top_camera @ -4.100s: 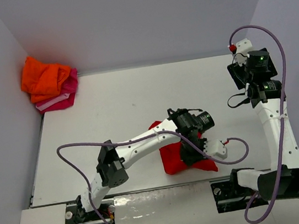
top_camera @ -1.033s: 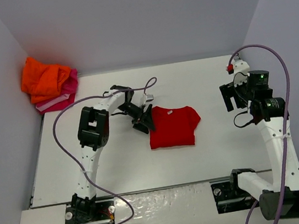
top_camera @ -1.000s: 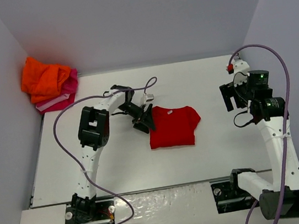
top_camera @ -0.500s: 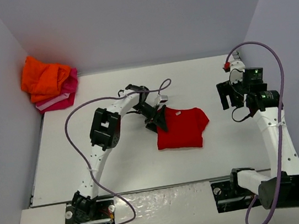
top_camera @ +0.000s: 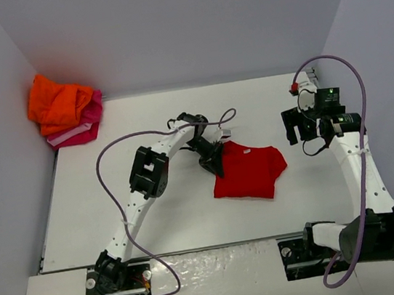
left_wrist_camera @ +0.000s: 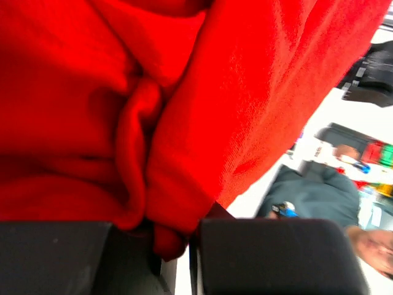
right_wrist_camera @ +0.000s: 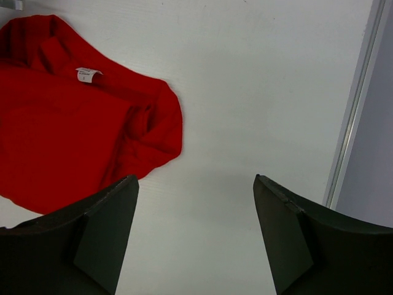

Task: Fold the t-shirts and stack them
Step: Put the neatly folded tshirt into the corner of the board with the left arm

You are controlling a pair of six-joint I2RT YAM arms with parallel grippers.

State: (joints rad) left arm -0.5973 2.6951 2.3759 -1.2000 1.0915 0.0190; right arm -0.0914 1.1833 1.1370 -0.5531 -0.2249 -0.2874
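Pinching the red t-shirt (top_camera: 254, 175) is the left gripper (top_camera: 215, 163); the right gripper (right_wrist_camera: 195, 181) hangs spread, empty

— What lies under the right gripper (right_wrist_camera: 195, 184)?
— Bare white table (right_wrist_camera: 258, 92). Its two dark fingers (right_wrist_camera: 104, 233) stand wide apart, nothing between them.
— And the red shirt (right_wrist_camera: 67, 135)?
— Rumpled on the table at upper left, one sleeve bunched, a small white neck label (right_wrist_camera: 88, 74) showing. One fingertip overlaps its lower edge; touching or not, I can't tell.
— On the right?
— A pale strip (right_wrist_camera: 351, 117) edges the table.
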